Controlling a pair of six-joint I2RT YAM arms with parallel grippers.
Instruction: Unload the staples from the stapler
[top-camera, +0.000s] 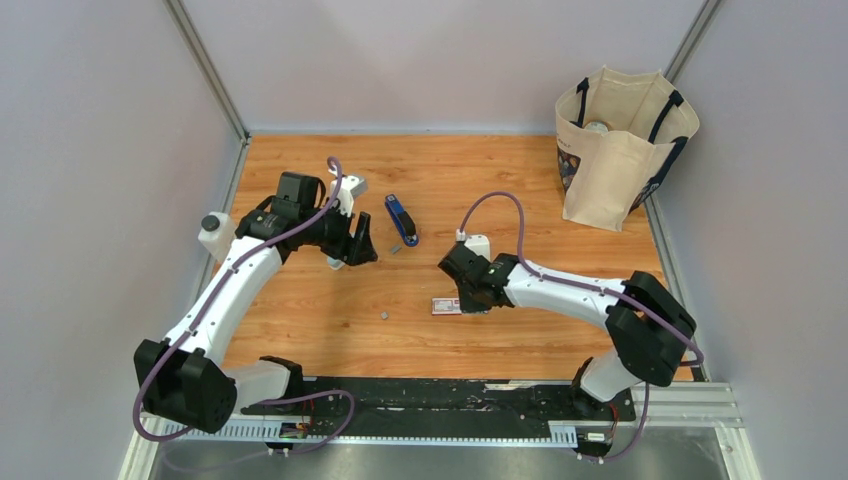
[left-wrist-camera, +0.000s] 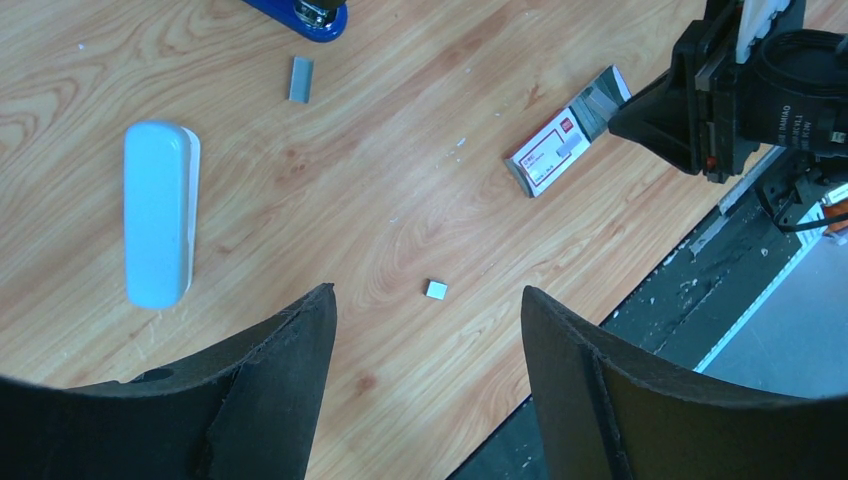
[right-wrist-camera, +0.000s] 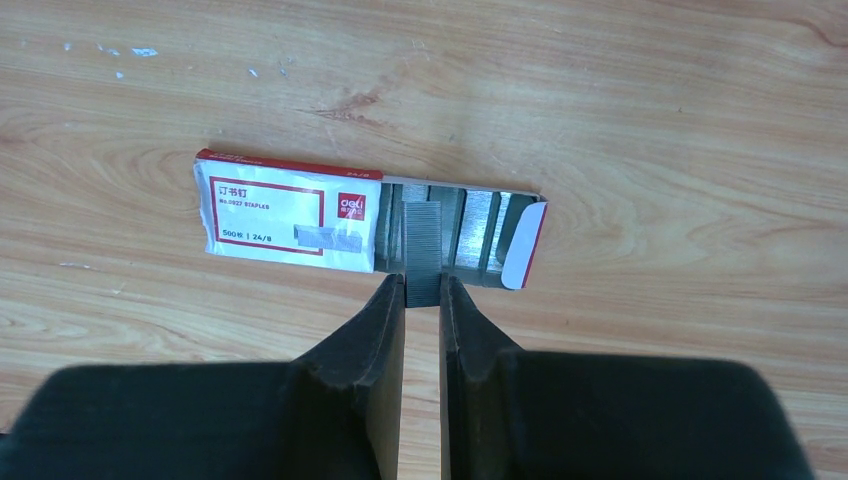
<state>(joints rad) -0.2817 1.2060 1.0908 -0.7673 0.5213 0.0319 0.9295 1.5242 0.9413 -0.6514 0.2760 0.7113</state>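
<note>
The dark-blue stapler (top-camera: 401, 220) lies on the wooden table behind its middle; the left wrist view shows only its end (left-wrist-camera: 300, 15). A short grey strip of staples (left-wrist-camera: 300, 79) lies just in front of it, and a tiny staple bit (left-wrist-camera: 436, 290) rests further forward. My left gripper (top-camera: 362, 245) hovers open left of the stapler, holding nothing. My right gripper (right-wrist-camera: 422, 285) is shut on another strip of staples (right-wrist-camera: 422, 250), holding it over the open tray of a red-and-white box (right-wrist-camera: 285, 220).
A pale grey-blue oblong block (left-wrist-camera: 158, 227) lies by the left gripper. A small white bottle (top-camera: 214, 235) stands at the left edge. A cream tote bag (top-camera: 620, 145) stands at the back right. The black base rail (top-camera: 450, 400) runs along the near edge.
</note>
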